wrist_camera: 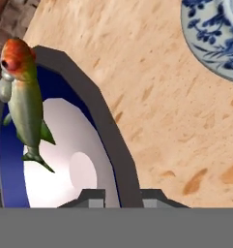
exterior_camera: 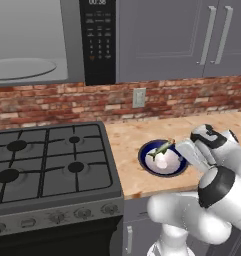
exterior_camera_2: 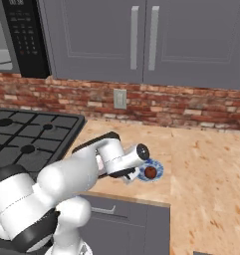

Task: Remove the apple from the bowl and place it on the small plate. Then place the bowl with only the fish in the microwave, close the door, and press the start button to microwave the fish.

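Even bright rendered light, soft faint shadows, no glare, slightly pixelated.

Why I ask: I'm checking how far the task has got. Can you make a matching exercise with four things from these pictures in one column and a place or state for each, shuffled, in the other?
Things
1. apple
2. fish
3. bowl
4. microwave

Places or states
A. lies inside the bowl
B. open, glass turntable showing
C. sits on the small plate
D. rim pinched between the tips of the claw

Pairs: 1-C, 2-A, 3-D, 4-B
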### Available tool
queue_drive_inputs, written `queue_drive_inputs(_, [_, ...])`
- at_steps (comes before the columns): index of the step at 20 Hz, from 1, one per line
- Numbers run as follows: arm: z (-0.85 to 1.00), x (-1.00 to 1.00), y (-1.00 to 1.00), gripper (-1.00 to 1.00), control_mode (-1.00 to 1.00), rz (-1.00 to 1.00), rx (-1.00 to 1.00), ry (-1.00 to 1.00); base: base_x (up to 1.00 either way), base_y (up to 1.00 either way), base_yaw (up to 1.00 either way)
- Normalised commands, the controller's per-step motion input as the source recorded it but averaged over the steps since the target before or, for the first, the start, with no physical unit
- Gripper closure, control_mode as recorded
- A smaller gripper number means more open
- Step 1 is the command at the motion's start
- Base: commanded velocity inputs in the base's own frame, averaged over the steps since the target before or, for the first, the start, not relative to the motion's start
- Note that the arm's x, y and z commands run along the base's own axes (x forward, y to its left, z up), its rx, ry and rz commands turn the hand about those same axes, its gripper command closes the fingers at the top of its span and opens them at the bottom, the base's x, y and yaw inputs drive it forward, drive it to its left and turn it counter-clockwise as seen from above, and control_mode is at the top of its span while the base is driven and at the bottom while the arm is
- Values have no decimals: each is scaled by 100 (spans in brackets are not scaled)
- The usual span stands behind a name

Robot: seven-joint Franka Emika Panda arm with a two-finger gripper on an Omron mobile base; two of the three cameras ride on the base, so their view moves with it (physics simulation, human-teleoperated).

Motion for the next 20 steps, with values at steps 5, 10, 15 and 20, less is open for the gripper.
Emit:
queue_drive_inputs(5, [89, -28, 37, 100, -100, -5, 0, -11, 0, 0, 0])
queue_drive_inputs(10, [100, -17, 38, 100, -100, -8, 0, -3, 0, 0, 0])
queue_drive_inputs(15, [93, -39, 15, 100, -100, -10, 0, 2, 0, 0, 0])
queue_drive_inputs(20, [87, -52, 4, 100, -100, -10, 0, 4, 0, 0, 0])
